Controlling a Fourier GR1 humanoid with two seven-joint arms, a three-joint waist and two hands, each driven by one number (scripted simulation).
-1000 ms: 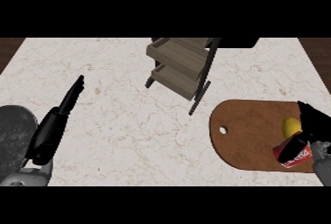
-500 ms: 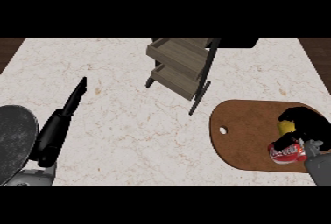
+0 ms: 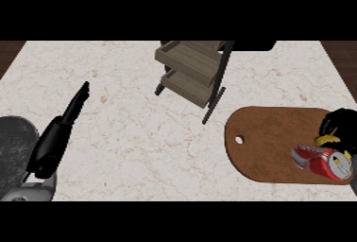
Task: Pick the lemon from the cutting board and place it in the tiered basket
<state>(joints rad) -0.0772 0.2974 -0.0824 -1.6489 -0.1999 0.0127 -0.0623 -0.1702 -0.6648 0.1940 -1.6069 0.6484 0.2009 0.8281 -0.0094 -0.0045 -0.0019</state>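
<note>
My right hand [image 3: 339,126] was down at the board's [image 3: 268,142] right edge, its black fingers curled over the lemon [image 3: 325,140], of which I saw only a small yellow patch under the fingertips. The lemon sat on the board, just above a red can [image 3: 320,161] lying on its side (the can touched or nearly touched it, I couldn't tell which). My left hand [image 3: 64,127] rested at the left side of the counter [image 3: 132,156], fingers straight and together, pointing up the view, holding nothing. The basket [image 3: 191,71] stood at the far middle of the counter, above and left of the board, well apart from the lemon
</note>
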